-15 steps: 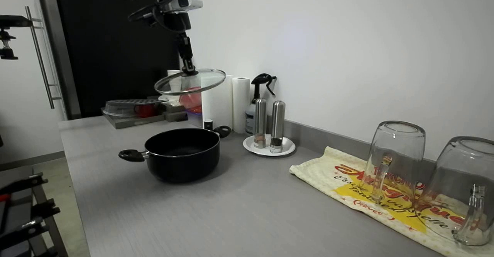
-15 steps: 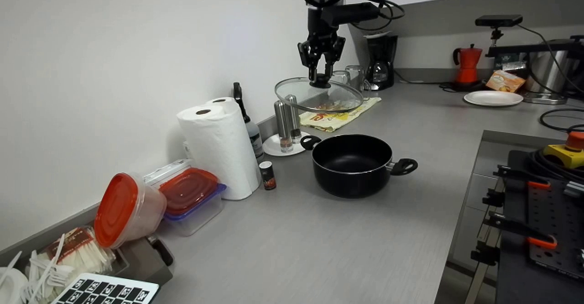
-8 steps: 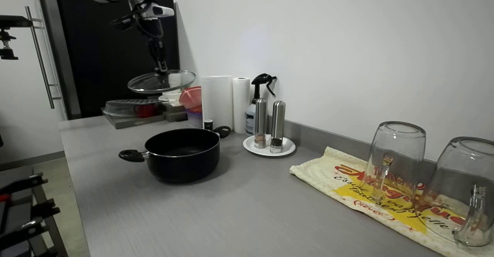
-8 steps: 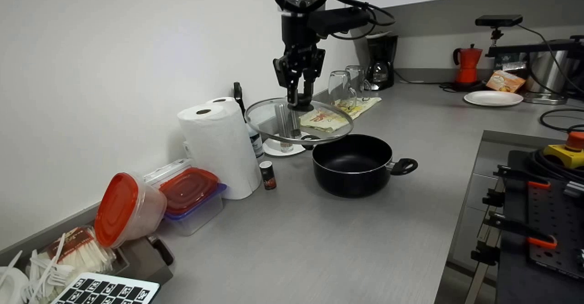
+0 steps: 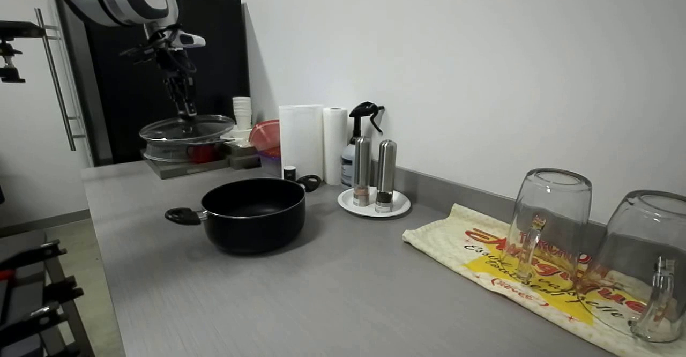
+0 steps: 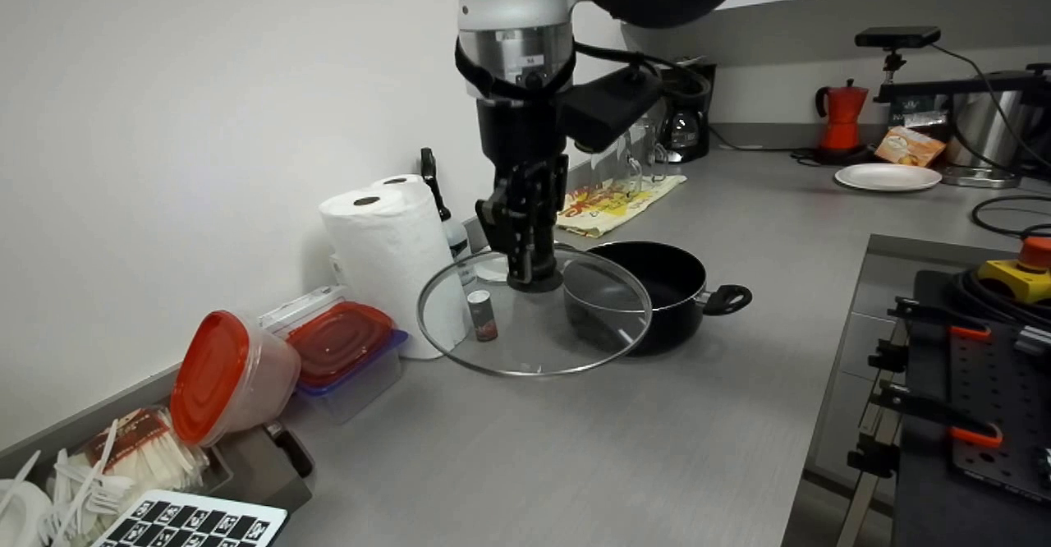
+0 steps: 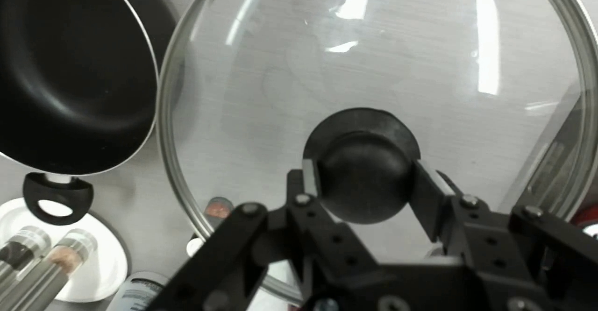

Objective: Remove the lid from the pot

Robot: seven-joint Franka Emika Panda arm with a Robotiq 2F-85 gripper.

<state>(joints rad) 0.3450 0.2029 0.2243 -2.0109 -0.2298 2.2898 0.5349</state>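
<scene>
The black pot (image 5: 254, 228) stands on the counter with its top uncovered. It shows in both exterior views (image 6: 686, 325) and at the left of the wrist view (image 7: 70, 73). The glass lid (image 5: 211, 126) is in the air, off the pot and on the plastic tubs' side of it, slightly tilted. It also shows in an exterior view (image 6: 525, 350) and fills much of the wrist view (image 7: 280, 91). My gripper (image 7: 366, 175) is shut on the lid's black knob (image 7: 364, 194), one finger on each side. The gripper is above the lid in both exterior views (image 5: 186, 111) (image 6: 532, 272).
Paper towel rolls (image 6: 394, 268), a small dark shaker (image 6: 483, 317) and plastic tubs (image 6: 345, 350) stand along the wall. Two mills (image 5: 386, 175) on a white plate (image 5: 348, 205) are behind the pot. Glass mugs (image 5: 552, 212) stand on a yellow towel (image 5: 450, 233). The counter edge (image 6: 813, 465) borders the stand.
The gripper has carried the lid away from above the pot toward the plastic tubs' end of the counter and lowered it. The pot has not moved. The grip on the knob is unchanged.
</scene>
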